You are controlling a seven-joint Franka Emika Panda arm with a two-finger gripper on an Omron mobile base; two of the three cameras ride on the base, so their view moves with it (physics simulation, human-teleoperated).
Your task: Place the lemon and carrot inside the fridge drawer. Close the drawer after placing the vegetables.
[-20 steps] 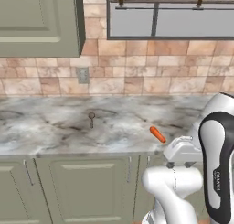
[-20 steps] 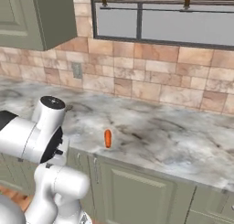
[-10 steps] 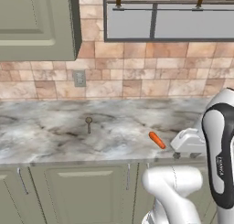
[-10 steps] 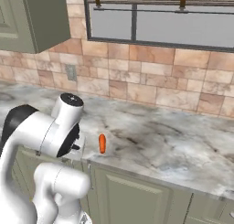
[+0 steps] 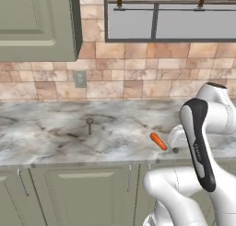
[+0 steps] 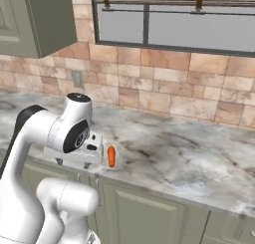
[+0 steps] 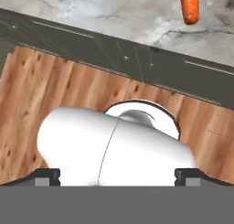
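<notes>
The carrot [image 5: 158, 141] [image 6: 111, 156] lies on the marble counter close to its front edge, short and bright orange. In the hand view the carrot [image 7: 189, 6] shows at the top, on the counter beyond the cabinet front. My gripper [image 7: 118, 176] is open, its two dark fingertips [image 7: 45, 177] far apart with nothing between them. It points down past the counter's edge towards the wooden floor. My white hand [image 5: 176, 136] [image 6: 79, 154] hangs just beside the carrot, apart from it. The lemon and the fridge drawer are out of view.
A brown spoon-like utensil [image 5: 89, 124] lies on the counter [image 5: 50, 133] left of the carrot. Green cabinet doors [image 6: 149, 218] run below the counter; a wall cabinet [image 5: 37, 24] and a window [image 5: 175, 17] hang above the tiled backsplash.
The whole picture has shifted a little, so the camera has moved. My arm has swung closer to the carrot. The jaws have stayed open.
</notes>
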